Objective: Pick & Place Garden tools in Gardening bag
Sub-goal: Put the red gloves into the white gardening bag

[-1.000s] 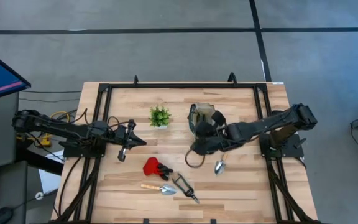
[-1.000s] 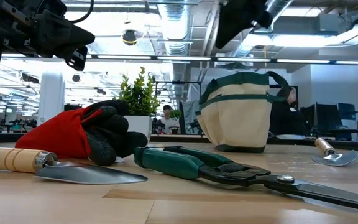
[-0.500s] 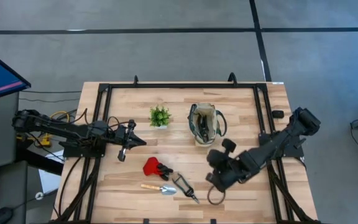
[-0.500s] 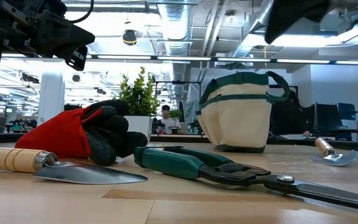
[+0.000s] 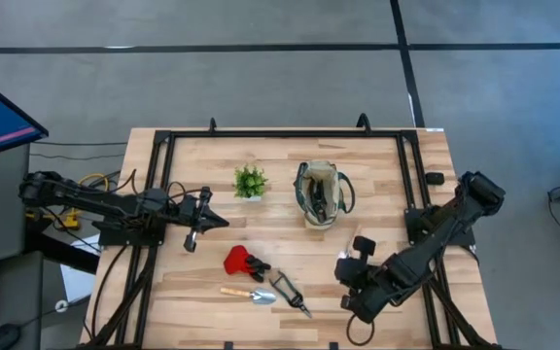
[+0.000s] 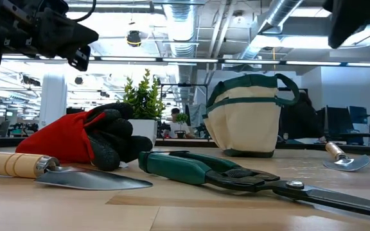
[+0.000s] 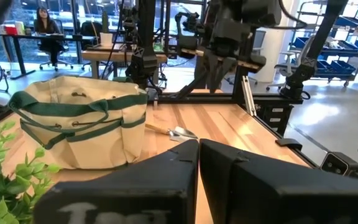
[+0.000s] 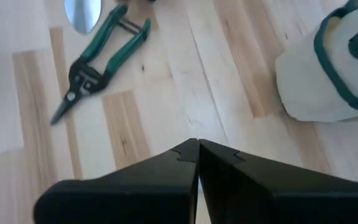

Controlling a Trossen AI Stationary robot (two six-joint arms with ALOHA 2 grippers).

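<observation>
The beige gardening bag (image 5: 321, 192) with green trim stands upright at the table's middle; it also shows in the low view (image 6: 244, 125). A red-and-black glove (image 5: 241, 261), a wooden-handled trowel (image 5: 249, 294) and green-handled pruners (image 5: 290, 292) lie near the front edge. A second trowel (image 6: 342, 157) lies to the right of the bag; my right arm hides it in the high view. My right gripper (image 5: 348, 275) is shut and empty, above the table right of the pruners (image 8: 98, 62). My left gripper (image 5: 202, 219) is shut and empty at the left.
A small green potted plant (image 5: 250, 181) stands left of the bag. A black frame (image 5: 280, 134) runs along the table's far edge and sides. Bare wood lies between the bag and the tools.
My right gripper has left the spot above the bag and swung toward the table's near edge and right, moving to the top right of the low view and sinking a little. The bag and the tools have stayed where they were.
</observation>
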